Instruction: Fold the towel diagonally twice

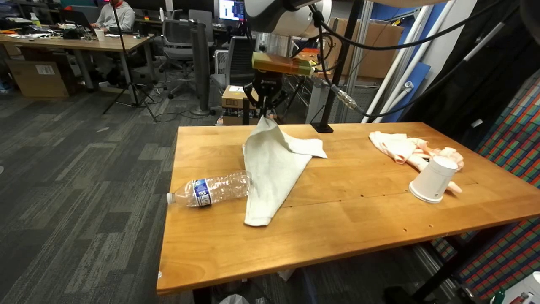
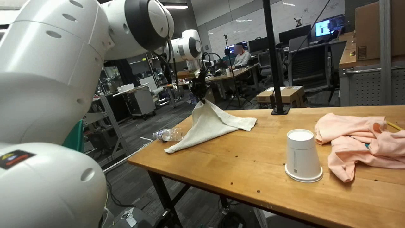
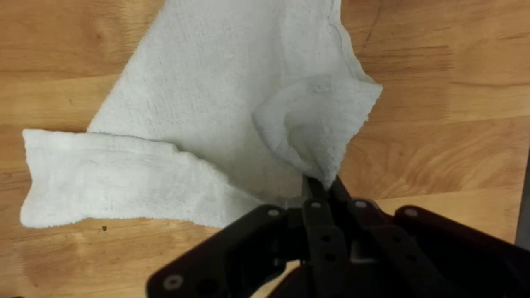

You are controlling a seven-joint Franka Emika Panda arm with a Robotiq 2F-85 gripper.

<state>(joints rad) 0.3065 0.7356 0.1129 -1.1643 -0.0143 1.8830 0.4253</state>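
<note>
Slowly does it: lift the towel [image 1: 272, 173] across, don't drag it

Right now the jaws hold a small pinch of the towel, drawn up into a peak directly beneath them; the rest spreads below on the counter [image 1: 358, 228]. For a clean fold, I'd bring that pinch over the body of the towel in a low arc, so the bottom layer isn't pulled out of place. Let the hanging part land first, then lower the jaws, and part them only once the pinch rests on the layer below. The flap [image 3: 120, 178], left of the jaws in the wrist view, looks loose and could ruck up if tugged. Mind the bottle [image 1: 221, 189], lying below and to one side of the jaws with its base just beside the towel: a sideways pull might set it rolling. The cup [image 2: 303, 156] and pink cloth [image 2: 354, 148], well away from the jaws, should not interfere.

How many layers the jaws have caught is hidden, as is whatever lies tucked under the peak, so I can't say whether this belongs to the first or second fold. The wrist view cuts off the towel's far end, but in both exterior views I can see that bottle and towel touch.
</note>
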